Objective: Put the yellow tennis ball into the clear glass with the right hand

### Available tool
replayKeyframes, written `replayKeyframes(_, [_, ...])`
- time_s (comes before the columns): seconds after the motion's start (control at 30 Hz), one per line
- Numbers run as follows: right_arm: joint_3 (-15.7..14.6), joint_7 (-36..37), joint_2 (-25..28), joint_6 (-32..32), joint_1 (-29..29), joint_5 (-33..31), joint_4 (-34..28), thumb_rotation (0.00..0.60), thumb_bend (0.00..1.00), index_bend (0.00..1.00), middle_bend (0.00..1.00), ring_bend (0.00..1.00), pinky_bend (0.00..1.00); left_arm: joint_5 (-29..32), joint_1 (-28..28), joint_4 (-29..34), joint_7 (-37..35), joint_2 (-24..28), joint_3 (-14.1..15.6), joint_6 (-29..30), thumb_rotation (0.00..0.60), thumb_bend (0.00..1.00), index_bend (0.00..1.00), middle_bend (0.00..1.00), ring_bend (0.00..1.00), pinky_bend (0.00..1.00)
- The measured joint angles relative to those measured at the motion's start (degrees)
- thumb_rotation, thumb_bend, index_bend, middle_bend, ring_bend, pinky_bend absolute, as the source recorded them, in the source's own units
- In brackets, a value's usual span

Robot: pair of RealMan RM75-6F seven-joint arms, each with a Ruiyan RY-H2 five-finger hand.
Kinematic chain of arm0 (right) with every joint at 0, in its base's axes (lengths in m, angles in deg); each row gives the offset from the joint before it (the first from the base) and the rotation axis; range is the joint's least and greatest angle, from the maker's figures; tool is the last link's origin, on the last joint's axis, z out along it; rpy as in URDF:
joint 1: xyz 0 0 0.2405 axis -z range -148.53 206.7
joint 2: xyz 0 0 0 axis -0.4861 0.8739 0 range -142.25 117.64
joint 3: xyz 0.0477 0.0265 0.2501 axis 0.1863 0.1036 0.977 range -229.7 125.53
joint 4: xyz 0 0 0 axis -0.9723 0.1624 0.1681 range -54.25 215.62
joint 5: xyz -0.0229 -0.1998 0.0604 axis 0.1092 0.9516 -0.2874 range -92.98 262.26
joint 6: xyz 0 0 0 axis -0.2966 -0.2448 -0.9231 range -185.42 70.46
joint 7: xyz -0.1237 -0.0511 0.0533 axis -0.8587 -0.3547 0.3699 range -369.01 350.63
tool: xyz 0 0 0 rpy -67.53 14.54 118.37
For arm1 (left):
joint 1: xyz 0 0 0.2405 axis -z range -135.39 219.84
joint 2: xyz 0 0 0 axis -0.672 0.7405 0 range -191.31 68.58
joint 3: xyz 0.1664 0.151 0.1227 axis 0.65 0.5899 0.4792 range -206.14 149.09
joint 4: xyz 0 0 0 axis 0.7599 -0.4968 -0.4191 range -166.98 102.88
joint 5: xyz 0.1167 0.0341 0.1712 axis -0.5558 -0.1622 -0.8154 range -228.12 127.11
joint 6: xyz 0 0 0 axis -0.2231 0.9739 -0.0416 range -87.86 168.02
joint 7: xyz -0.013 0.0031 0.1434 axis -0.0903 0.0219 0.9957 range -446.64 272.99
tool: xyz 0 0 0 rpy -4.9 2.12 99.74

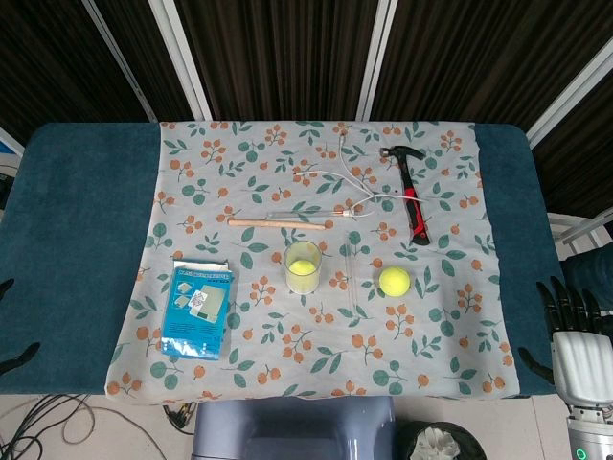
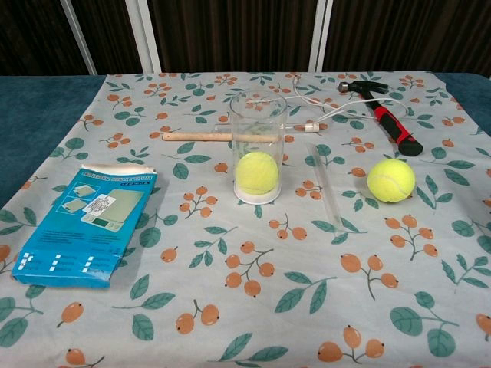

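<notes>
Fingertips [image 1: 8, 286] of the left hand are just seen at the far left edge of the head view, off the table, and that hand is open. Next, a blue packet [image 1: 196, 318] is laid flat on the flowered cloth [image 1: 249, 374]. A wooden stick [image 1: 278, 222] is set further back. Then comes the glass [image 2: 258, 146], stood upright, and one yellow ball [image 2: 257, 172] is already seen inside it at the bottom. A clear tube [image 2: 322, 180] is laid just right of the glass. A second ball [image 2: 391, 180] is sat on the cloth near the tube, apart from the glass. A white cable [image 1: 350, 177] and a hammer [image 1: 412, 196] are placed behind it. The right hand [image 1: 575, 331] is kept at the far right, off the table edge, with fingers spread apart and nothing held.

The free ball is judged to be light, fuzzy and a bit squashy, so it is not likely to slip. It is best taken from above, with fingers wrapped round its sides. It can roll if bumped. The glass is hard and can be tipped or broken, so the ball should be let go softly.
</notes>
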Motion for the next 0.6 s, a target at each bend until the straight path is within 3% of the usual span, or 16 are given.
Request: replayKeyframes(0.6, [-0.22, 1.20, 0.31, -0.94, -0.15, -0.34, -0.26, 0.600, 0.23, 0.00, 0.00, 0.00, 0.04, 0.36, -0.02, 0.14, 0.04, 0.05, -0.17, -0.05, 0.600, 0.02, 0.13, 0.00, 0.00, 0.00])
